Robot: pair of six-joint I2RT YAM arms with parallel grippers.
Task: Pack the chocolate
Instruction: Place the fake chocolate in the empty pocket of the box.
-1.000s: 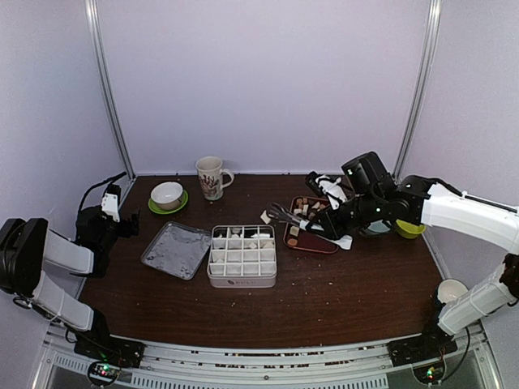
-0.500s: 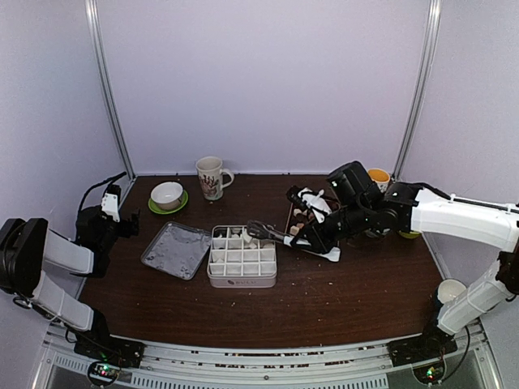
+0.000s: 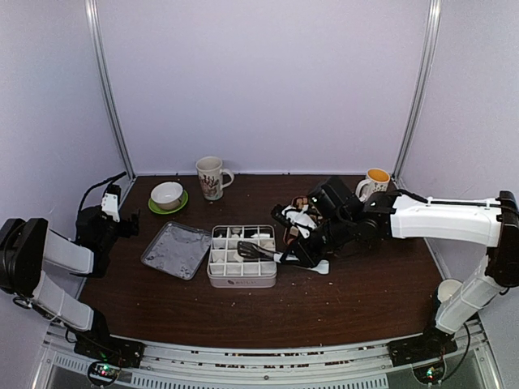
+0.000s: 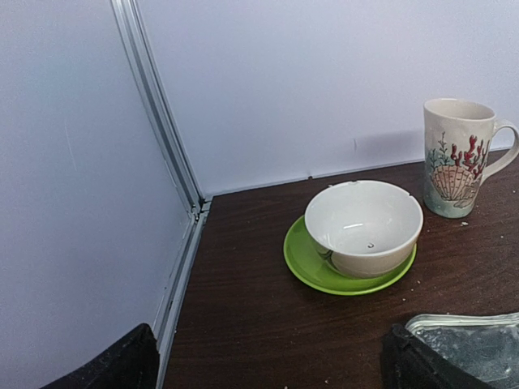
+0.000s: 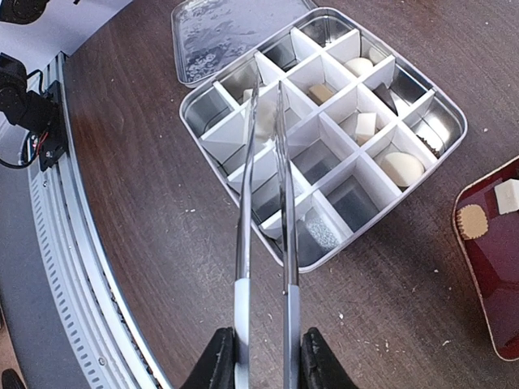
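My right gripper (image 3: 306, 253) is shut on the white handles of metal tongs (image 3: 261, 253). In the right wrist view the gripper (image 5: 263, 356) holds the tongs (image 5: 263, 203) with their tips over the left cells of the white divided box (image 5: 199, 121). I cannot tell whether a piece sits between the tips. Cream chocolate pieces (image 5: 401, 168) and a tan piece (image 5: 323, 93) lie in several cells. The box (image 3: 242, 279) sits mid-table. The red tray (image 5: 495, 275) holds a tan chocolate (image 5: 470, 219). My left gripper (image 3: 109, 212) is open and empty at the far left, its tips (image 4: 268, 373) wide apart.
The box's metal lid (image 3: 176, 250) lies left of the box. A white bowl on a green saucer (image 4: 363, 227) and a shell-patterned mug (image 4: 454, 158) stand at the back left. An orange-filled cup (image 3: 375, 180) is at the back right, a white cup (image 3: 450, 289) at the right edge.
My right arm has swung left from the red tray, carrying the tongs until their tips are over the box. The left arm has not moved.
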